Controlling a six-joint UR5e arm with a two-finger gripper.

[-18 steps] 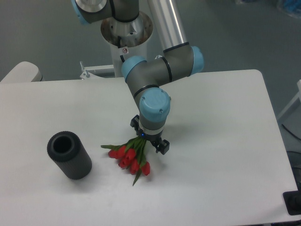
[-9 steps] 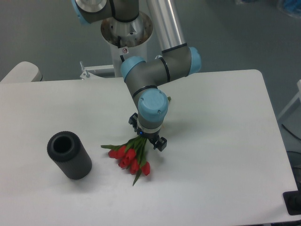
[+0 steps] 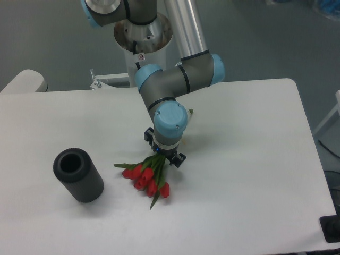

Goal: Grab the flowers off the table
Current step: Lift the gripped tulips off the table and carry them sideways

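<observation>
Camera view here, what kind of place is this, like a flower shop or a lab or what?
Most likely a robotics lab or test cell, not a shop. An industrial arm on a pedestal works with its gripper over a plain white table, which holds only staged props: the flowers and a black cylinder.

One fixed camera is looking down from high in front, facing the arm's base across the white bench (image 3: 255, 159), fairly near

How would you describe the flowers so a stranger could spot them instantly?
Start at the white table and find the robot's claw near its middle. The flowers lie just beneath it: red buds on green stems, unlike the plain black cylinder further left.
</observation>
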